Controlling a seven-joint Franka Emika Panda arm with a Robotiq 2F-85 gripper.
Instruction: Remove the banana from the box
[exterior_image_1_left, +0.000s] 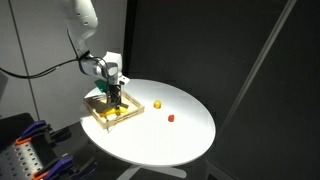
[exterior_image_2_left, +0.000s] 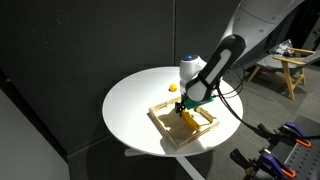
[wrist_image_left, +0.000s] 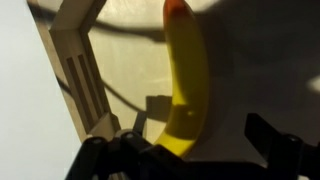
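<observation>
While the banana (wrist_image_left: 188, 80) lies inside the box (wrist_image_left: 75, 65) at frame centre, we see the jaws spread astride it, unclenched; gripping and lifting out are left.

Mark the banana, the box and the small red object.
banana (wrist_image_left: 186, 80): wrist view, middle of its yellow body.
box (wrist_image_left: 75, 70): wrist view, on its light wooden rim.
red object (exterior_image_1_left: 171, 117): an exterior view, its centre.
</observation>
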